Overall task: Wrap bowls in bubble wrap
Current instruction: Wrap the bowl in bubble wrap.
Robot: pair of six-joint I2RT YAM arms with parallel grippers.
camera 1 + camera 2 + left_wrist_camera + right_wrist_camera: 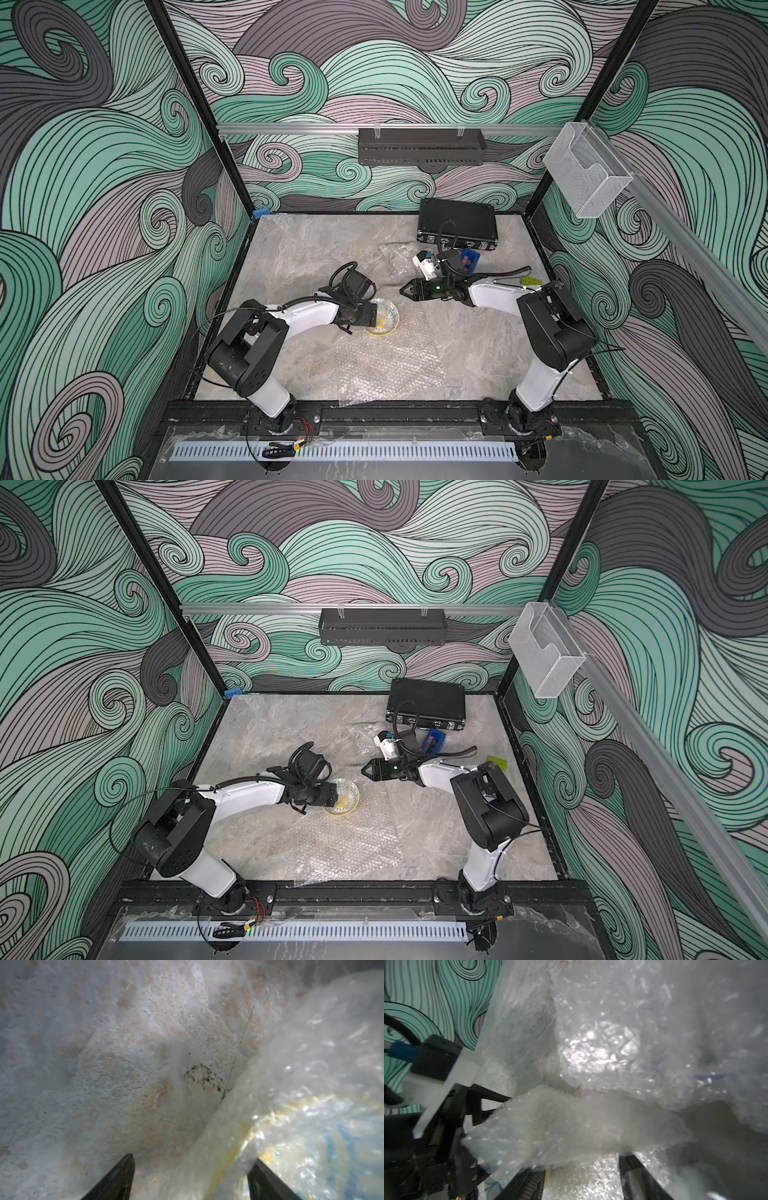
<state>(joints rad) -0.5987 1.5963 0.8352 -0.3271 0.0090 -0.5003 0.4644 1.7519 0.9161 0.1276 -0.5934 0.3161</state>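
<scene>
A small bowl with a yellow centre and a blue-and-white pattern sits on a flat sheet of bubble wrap in both top views. My left gripper is at the bowl's left rim. In the left wrist view it is open, and the wrap-covered rim lies between its fingers. My right gripper hovers just behind and to the right of the bowl. Its jaws are apart, and a lifted flap of bubble wrap lies across them.
A crumpled bundle of bubble wrap lies behind the right gripper; its contents are unclear. A black case stands at the back. A blue box sits in front of the case, and a yellow-green piece lies at the right.
</scene>
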